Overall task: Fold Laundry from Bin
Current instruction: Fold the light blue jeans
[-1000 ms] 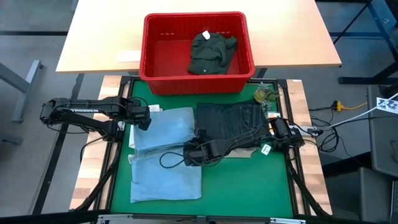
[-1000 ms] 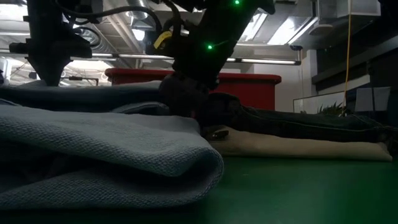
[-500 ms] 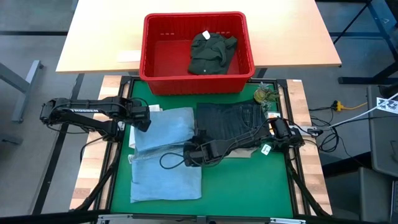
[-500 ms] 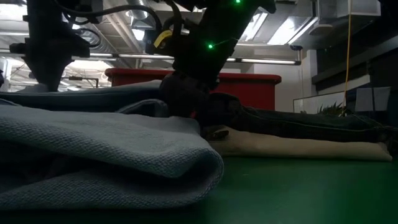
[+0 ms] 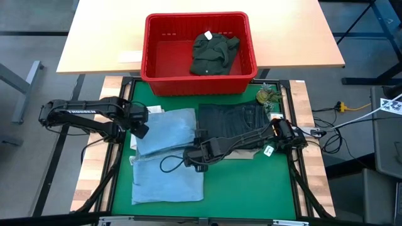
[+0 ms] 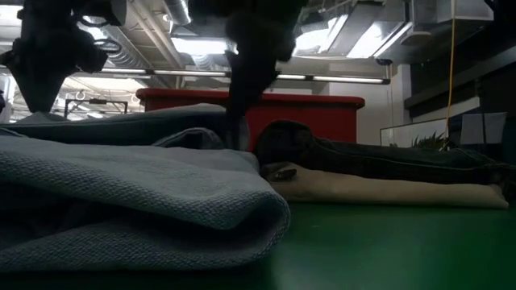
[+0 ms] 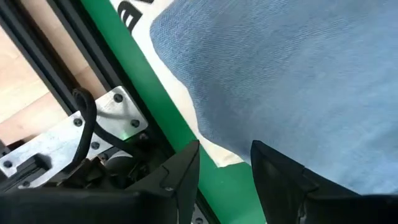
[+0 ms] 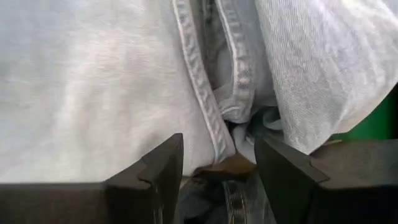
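Both tools spread, holding nothing. Light blue jeans (image 5: 166, 154) lie just under my right tool (image 5: 190, 158), legs running away from my left tool (image 5: 139, 129), which hovers at their far edge.

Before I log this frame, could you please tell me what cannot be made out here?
- Beige trousers: mostly hidden under the dark navy jeans in the high view; only an edge shows in the low view.
- Red bin: lower wall and contents hidden by garments in the low view.
- Dark olive-green piece: bunched, garment type unclear.
- Small object by the mat corner: too small to identify.
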Controlling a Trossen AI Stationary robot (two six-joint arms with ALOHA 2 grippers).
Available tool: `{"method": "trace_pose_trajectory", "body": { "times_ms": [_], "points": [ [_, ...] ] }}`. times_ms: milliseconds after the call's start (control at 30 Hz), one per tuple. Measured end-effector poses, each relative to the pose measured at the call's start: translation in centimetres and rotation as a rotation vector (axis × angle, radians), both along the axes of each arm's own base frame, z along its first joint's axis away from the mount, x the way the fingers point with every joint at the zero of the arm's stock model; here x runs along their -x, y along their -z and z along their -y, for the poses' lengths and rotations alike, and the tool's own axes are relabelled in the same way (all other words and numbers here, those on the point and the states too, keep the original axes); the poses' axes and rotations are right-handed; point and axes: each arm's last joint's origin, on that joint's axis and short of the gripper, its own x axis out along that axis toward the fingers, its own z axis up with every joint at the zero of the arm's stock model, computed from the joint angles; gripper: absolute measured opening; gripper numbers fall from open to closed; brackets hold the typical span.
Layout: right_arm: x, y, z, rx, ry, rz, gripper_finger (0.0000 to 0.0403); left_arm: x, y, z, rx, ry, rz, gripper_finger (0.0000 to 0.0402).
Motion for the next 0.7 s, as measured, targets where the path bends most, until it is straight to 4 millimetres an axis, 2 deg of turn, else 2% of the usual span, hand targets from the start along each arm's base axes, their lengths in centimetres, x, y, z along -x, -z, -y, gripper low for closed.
{"method": "trace_pose_trajectory", "body": {
  "times_ms": [300, 467, 600, 700],
  "points": [
    [-0.4, -3.0, 0.1, 0.058, -0.074, 0.020, 0.0198, 1.3, -2.2, 0.2, -0.019, 0.049, 0.126, 0.0122],
    [-0.5, -3.6, 0.4, 0.162, -0.084, 0.010, 0.0198, 1.8, -2.7, 0.2, -0.035, 0.044, 0.209, 0.0119],
    [-0.5, -3.7, 1.0, 0.252, -0.086, -0.010, 0.0198, 0.9, -3.1, 0.3, -0.053, 0.049, 0.338, 0.0119],
    [-0.5, -3.8, 2.3, 0.265, -0.070, -0.016, 0.0198, -0.4, -3.6, 0.6, -0.067, 0.079, 0.460, 0.0119]
  ]
}}
